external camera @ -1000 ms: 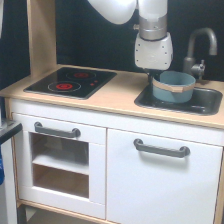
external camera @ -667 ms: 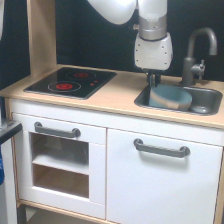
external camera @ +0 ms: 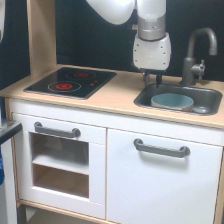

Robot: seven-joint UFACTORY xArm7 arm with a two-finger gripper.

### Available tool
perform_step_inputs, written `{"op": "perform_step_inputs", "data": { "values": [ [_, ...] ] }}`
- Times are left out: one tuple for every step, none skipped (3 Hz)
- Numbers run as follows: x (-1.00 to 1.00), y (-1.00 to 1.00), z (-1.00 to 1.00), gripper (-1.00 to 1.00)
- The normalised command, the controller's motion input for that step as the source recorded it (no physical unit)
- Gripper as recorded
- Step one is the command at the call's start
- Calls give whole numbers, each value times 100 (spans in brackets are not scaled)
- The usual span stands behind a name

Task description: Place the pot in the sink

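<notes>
The blue-grey pot [external camera: 172, 101] with its tan rim rests upright inside the dark grey sink [external camera: 212, 95], in the basin's left half as the exterior view shows it. My gripper [external camera: 153, 78] hangs just above the sink's back left corner, a little behind and left of the pot. It is open, its two short dark fingers [external camera: 147, 77] are apart, and nothing is between them. It does not touch the pot.
A dark tap [external camera: 196, 52] rises behind the sink, close to the gripper's right. The black hob [external camera: 70, 82] with red rings lies on the wooden counter [external camera: 117, 95] at the exterior view's left. A tall wooden side panel [external camera: 41, 35] stands at the left.
A second ago the pot hung at the gripper above the sink. It has since gone down into the basin, and the gripper has let go.
</notes>
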Motion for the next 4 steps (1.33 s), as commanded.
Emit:
{"op": "perform_step_inputs", "data": {
  "values": [
    [-20,-9,55,100],
    [-26,-9,54,100],
    [-29,-10,55,100],
    [-31,-9,56,100]
  ]
}}
